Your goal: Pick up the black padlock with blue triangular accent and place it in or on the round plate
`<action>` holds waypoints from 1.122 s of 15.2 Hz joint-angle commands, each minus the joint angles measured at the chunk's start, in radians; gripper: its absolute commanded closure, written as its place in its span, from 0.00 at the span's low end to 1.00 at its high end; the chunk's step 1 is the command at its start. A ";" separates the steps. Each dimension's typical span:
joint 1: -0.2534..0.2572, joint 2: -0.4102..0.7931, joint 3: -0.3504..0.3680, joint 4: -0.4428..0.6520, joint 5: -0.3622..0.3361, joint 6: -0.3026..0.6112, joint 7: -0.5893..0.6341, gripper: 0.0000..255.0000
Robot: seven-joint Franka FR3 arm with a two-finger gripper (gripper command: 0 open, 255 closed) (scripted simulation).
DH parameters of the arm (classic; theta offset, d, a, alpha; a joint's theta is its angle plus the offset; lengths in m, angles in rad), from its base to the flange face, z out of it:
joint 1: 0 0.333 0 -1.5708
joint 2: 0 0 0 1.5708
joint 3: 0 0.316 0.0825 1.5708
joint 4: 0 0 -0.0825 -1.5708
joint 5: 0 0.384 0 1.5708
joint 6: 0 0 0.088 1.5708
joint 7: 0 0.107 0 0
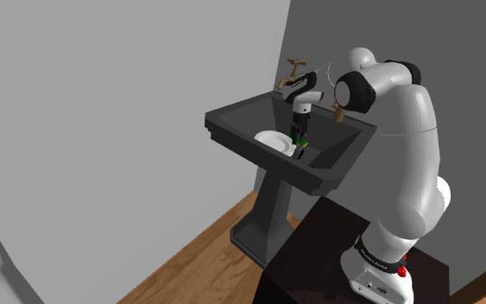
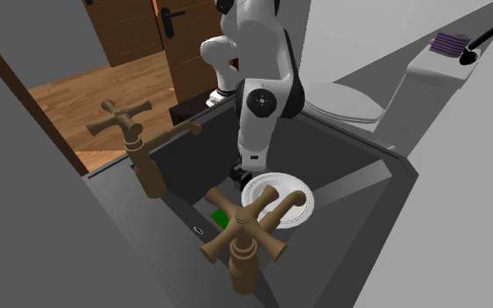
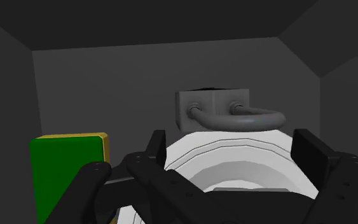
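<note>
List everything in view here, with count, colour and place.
Sink: one, dark grey, pedestal, by a grey wall.
Taps: two, brown, cross-handled, on the sink.
Plate: one, white, in the sink.
Padlock: one, grey, darker shackle, in the sink beyond the plate.
Block: one, green, yellow-edged, in the sink beside the plate.
Toilet: one, white, beside the sink.
Purple item: one, on the toilet's cistern.
Black item: one, beside it.
Doors: two, brown wood, behind the arm.
Floor: brown wood.
Stand: one, dark box, by the sink.
Arm: one, white, dark joints, reaching into the sink.
Arm's gripper: one, black, open, in the sink by the plate.
</note>
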State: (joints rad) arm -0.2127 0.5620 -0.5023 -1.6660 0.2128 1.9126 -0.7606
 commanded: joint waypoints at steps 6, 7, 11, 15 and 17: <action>0.000 0.024 0.008 -0.044 0.009 0.061 -0.009 0.00; 0.000 0.024 0.008 -0.043 0.009 0.061 -0.009 0.00; 0.000 0.024 0.008 -0.043 0.009 0.061 -0.009 0.00; 0.000 0.024 0.008 -0.044 0.009 0.060 -0.009 1.00; 0.000 0.024 0.008 -0.044 0.009 0.060 -0.009 1.00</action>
State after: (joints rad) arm -0.2131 0.5863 -0.4945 -1.7097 0.2219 1.9731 -0.7699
